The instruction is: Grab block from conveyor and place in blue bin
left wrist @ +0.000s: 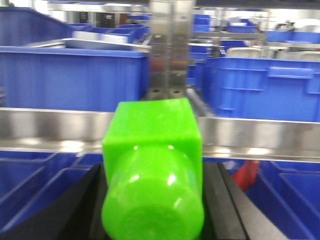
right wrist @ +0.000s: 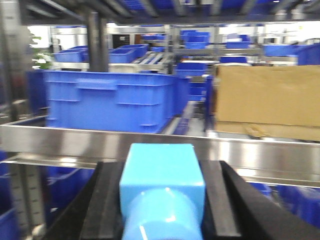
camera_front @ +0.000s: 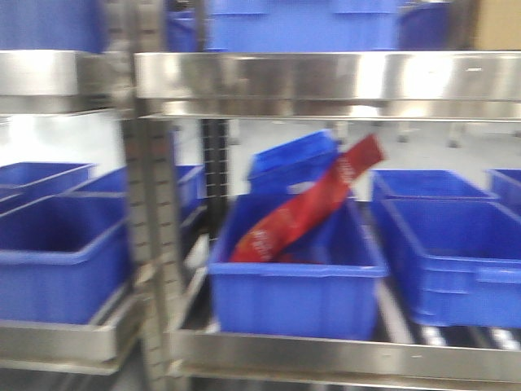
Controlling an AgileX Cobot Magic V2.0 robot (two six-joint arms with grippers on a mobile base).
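Note:
My left gripper (left wrist: 153,200) is shut on a bright green block (left wrist: 152,170), a cube with a round stud facing the camera, held in front of a steel shelf rail (left wrist: 250,137). My right gripper (right wrist: 162,200) is shut on a light blue block (right wrist: 162,192) of the same shape, in front of another steel rail (right wrist: 75,142). In the front view a blue bin (camera_front: 297,281) stands on the lower shelf with a red packet (camera_front: 305,208) leaning in it. Neither gripper shows in the front view. Roller conveyor lanes are in view.
Steel racking with an upright post (camera_front: 151,204) holds several blue bins: left (camera_front: 57,252), right (camera_front: 456,252), and above (camera_front: 301,24). A large blue bin (right wrist: 110,100) and a cardboard box (right wrist: 267,102) stand behind the right gripper's rail. Blue bins (left wrist: 65,75) stand behind the left one's.

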